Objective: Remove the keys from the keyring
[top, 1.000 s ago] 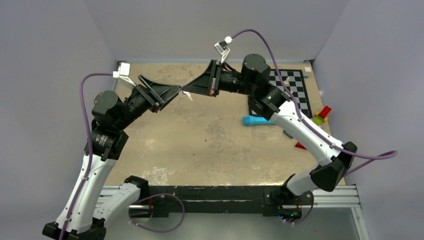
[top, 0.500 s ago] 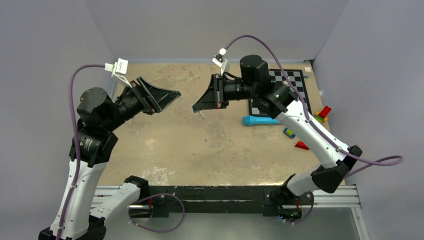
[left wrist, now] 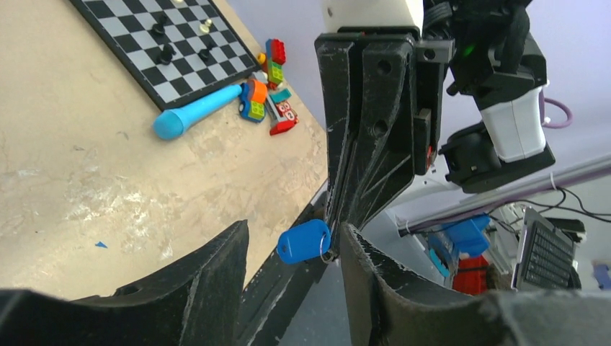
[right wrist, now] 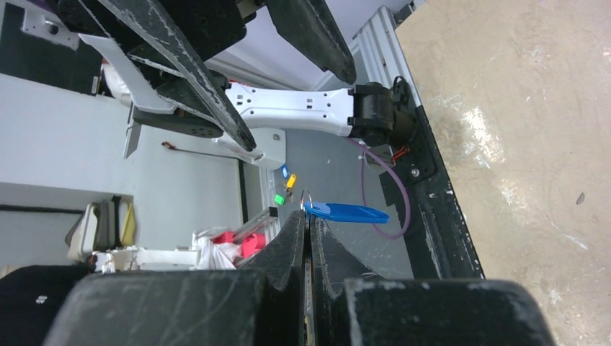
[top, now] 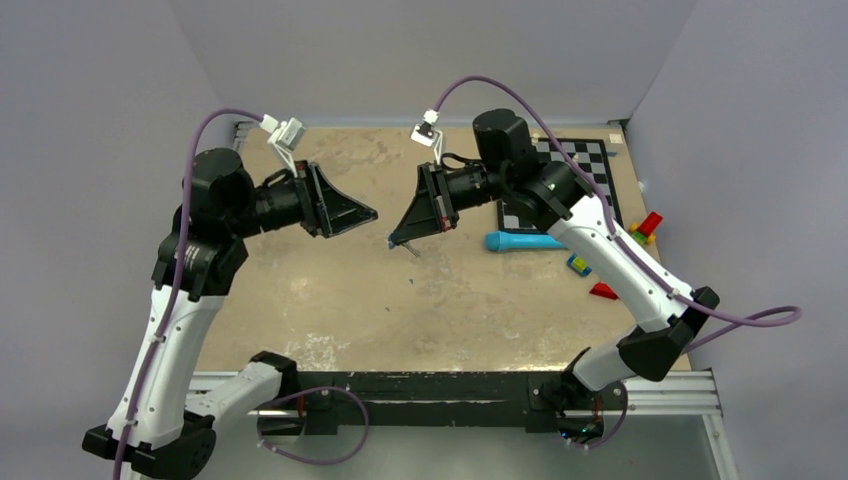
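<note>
My left gripper [top: 372, 213] swung nearer, close to my right gripper [top: 394, 240], tips apart | left: jaws wide, holding nothing | right: jaws pinched on keys [left wrist: 304, 241], above table [top: 350, 290]

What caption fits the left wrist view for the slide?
Right gripper shut on keyring, blue tag attached, framed by open left fingers.

One second ago the left gripper [top: 372, 213] and the right gripper [top: 392, 240] met tip to tip above the far part of the table [top: 330, 290]; now a clear gap lies between the two tips. The right gripper has tilted downward and come toward the near side, and the keys [top: 409, 248] went with it, pinched at its tip. The left gripper has moved a little toward the near side, and it now points slightly downward.
</note>
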